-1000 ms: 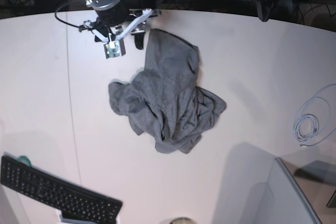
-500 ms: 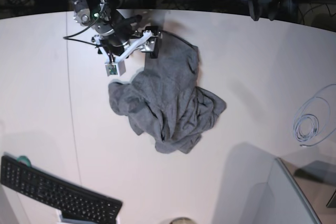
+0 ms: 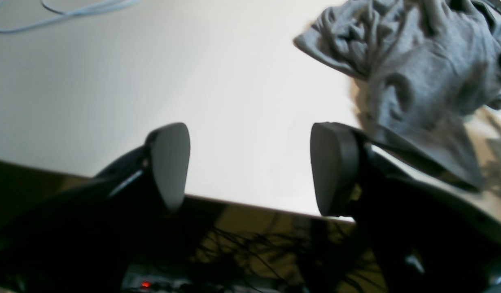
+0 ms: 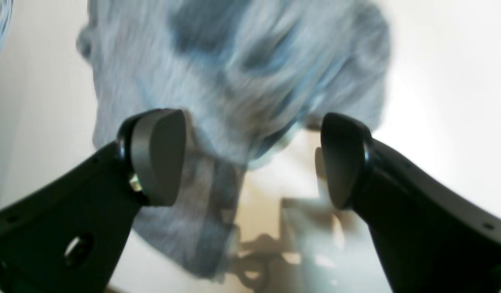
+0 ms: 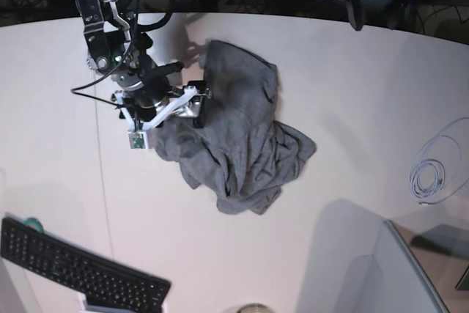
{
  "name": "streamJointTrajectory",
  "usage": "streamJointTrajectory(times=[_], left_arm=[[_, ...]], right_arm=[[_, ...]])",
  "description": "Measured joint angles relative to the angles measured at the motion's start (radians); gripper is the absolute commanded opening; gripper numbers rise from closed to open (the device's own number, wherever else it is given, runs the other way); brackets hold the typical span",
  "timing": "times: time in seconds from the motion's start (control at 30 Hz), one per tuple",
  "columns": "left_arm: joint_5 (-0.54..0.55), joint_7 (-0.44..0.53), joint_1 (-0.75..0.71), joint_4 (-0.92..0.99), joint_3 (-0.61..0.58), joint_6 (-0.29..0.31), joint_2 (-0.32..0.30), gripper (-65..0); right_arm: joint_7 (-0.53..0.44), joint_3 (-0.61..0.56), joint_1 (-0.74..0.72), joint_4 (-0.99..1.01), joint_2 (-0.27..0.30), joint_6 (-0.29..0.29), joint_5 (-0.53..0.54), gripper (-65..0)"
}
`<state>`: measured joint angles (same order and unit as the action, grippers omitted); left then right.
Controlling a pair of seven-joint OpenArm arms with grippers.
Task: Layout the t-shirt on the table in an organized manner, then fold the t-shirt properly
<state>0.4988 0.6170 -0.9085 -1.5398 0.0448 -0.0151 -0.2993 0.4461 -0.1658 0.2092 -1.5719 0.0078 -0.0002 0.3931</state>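
Observation:
The grey t-shirt (image 5: 236,137) lies crumpled in a heap in the middle of the white table (image 5: 352,93). My right gripper (image 5: 183,100) hangs open over the shirt's left edge. In the right wrist view its fingers (image 4: 156,154) straddle blurred grey cloth (image 4: 234,81), with nothing pinched between them. My left gripper (image 5: 359,9) sits at the table's far edge, well away from the shirt. In the left wrist view that gripper (image 3: 250,167) is open and empty above bare table, and the shirt (image 3: 417,61) lies off to its upper right.
A black keyboard (image 5: 80,269) lies at the front left corner. A coiled pale cable (image 5: 429,177) rests near the right edge and shows again in the left wrist view (image 3: 51,8). A grey panel (image 5: 388,276) stands at the front right. Dark cables run behind the table.
The right arm has come forward from the table's back edge down along the shirt's left side, its jaws spreading wider. The shirt heap has barely shifted. The left arm stays at the back.

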Motion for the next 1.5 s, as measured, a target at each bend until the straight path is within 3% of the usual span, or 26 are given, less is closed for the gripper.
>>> streamJointTrajectory(times=[0.4,0.5,0.67,0.73,0.87,0.93,1.23,1.5], left_arm=[[0.0,0.0,0.033,0.007,0.006,0.0,0.003,-20.1],[0.0,-0.001,0.047,0.01,0.006,0.0,0.003,-20.1],[0.001,-0.001,0.049,0.009,0.006,-0.001,0.003,-20.1],[0.0,0.0,0.049,0.01,0.006,0.0,0.003,-20.1],[0.0,0.0,0.046,0.011,0.011,0.0,0.004,-20.1],[0.003,0.0,0.046,0.012,0.012,-0.002,0.003,-20.1],[-0.003,-0.001,0.097,0.045,0.004,0.0,0.008,-20.1],[0.0,-0.207,0.152,0.051,0.012,0.0,0.006,-20.2]], right_arm=[[0.004,0.022,-0.009,0.02,-0.007,0.0,0.0,-17.6],[0.002,-0.054,-0.006,0.02,0.009,-0.006,-0.004,-17.6],[0.011,-0.15,-0.013,0.023,-0.01,-0.005,0.004,-17.9],[0.01,-0.157,-0.026,0.025,-0.004,-0.006,0.0,-24.9],[0.01,-0.155,-0.027,0.024,0.003,-0.006,-0.002,-54.3],[0.036,-0.155,-0.009,0.02,-0.001,-0.006,-0.001,-65.0],[0.055,-0.114,0.109,-0.125,0.005,-0.005,0.004,-64.5],[0.054,0.14,0.258,-0.226,0.012,-0.006,0.0,-64.5]])
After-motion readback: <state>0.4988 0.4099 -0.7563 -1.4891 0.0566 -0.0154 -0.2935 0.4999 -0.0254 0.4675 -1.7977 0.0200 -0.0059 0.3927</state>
